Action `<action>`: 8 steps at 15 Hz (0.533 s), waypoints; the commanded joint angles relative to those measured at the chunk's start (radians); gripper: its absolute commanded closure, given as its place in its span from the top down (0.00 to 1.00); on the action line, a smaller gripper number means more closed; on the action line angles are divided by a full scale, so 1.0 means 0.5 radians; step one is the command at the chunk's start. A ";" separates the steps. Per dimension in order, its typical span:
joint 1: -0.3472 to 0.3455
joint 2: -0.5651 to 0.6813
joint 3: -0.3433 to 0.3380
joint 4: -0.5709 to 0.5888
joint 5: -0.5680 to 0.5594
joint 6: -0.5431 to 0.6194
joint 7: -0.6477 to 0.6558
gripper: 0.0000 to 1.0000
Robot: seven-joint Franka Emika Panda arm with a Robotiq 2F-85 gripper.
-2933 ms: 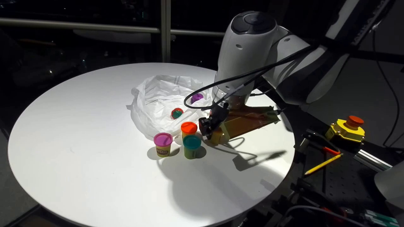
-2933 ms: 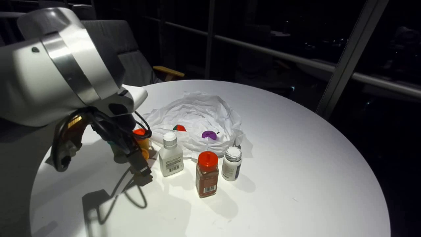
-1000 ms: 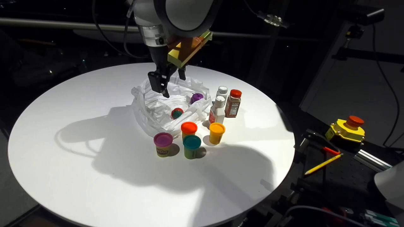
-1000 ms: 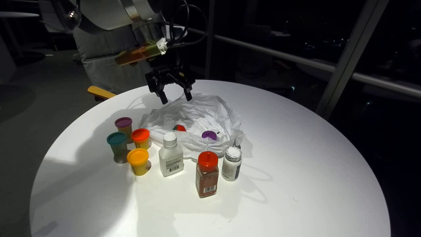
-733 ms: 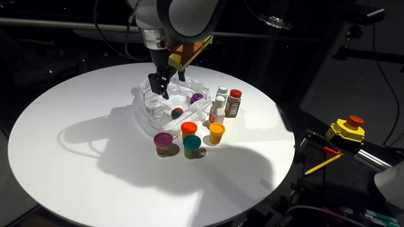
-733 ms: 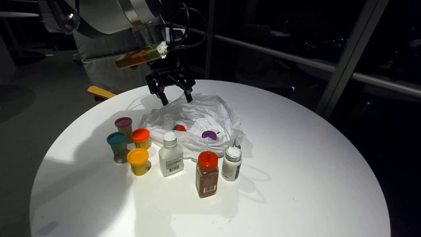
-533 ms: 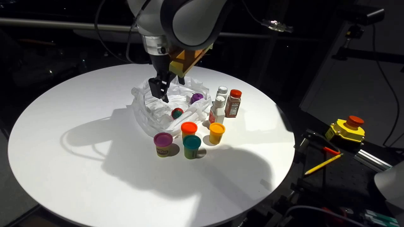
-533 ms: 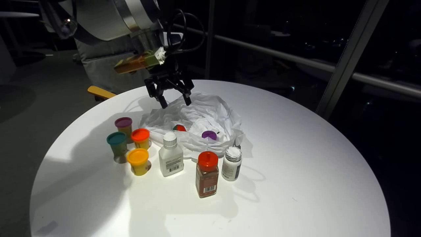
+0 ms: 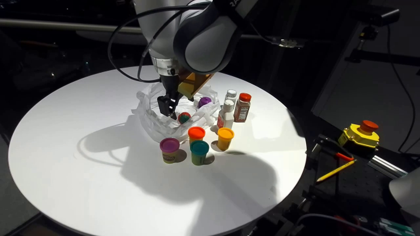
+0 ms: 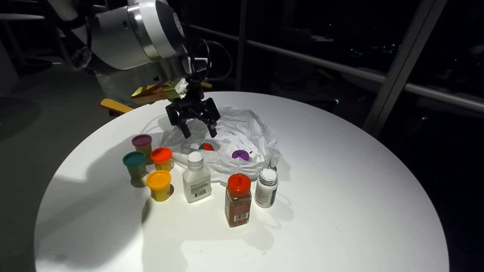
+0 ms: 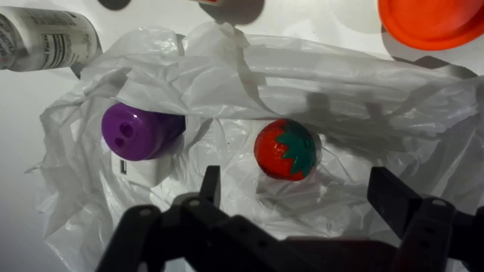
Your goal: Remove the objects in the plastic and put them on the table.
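Observation:
A white plastic bag [image 9: 154,128] lies spread open on the round white table [image 9: 82,183]; it also shows in the wrist view [image 11: 211,79]. In it lie a red strawberry-like toy with green leaves [image 11: 272,151], a purple object with two holes [image 11: 132,132] and a white block with a slot [image 11: 140,172]. The toy [image 10: 207,147] and the purple object [image 10: 240,155] show in both exterior views. My gripper [image 11: 295,185] is open and empty, pointing down above the bag. In the wrist view the toy lies between and just beyond its fingertips, untouched.
Tubs with pink [image 9: 169,145], teal [image 9: 199,148], orange-red [image 9: 196,132] and yellow [image 9: 225,133] lids stand beside the bag. A white bottle [image 10: 196,183], a red-capped jar [image 10: 238,207] and a smaller white bottle [image 10: 266,192] stand along its other edge.
About three seconds ago the gripper was low at the yellow tub. It has since moved over the bag and, during the last second, come down closer to the strawberry toy, staying open.

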 commanded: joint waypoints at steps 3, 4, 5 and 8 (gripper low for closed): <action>0.003 0.092 -0.055 0.080 0.209 0.114 -0.035 1.00; 0.003 0.112 -0.060 0.099 0.235 0.111 -0.041 1.00; 0.005 0.127 -0.065 0.114 0.265 0.097 -0.041 1.00; 0.002 0.174 -0.077 0.167 0.334 0.082 -0.052 0.90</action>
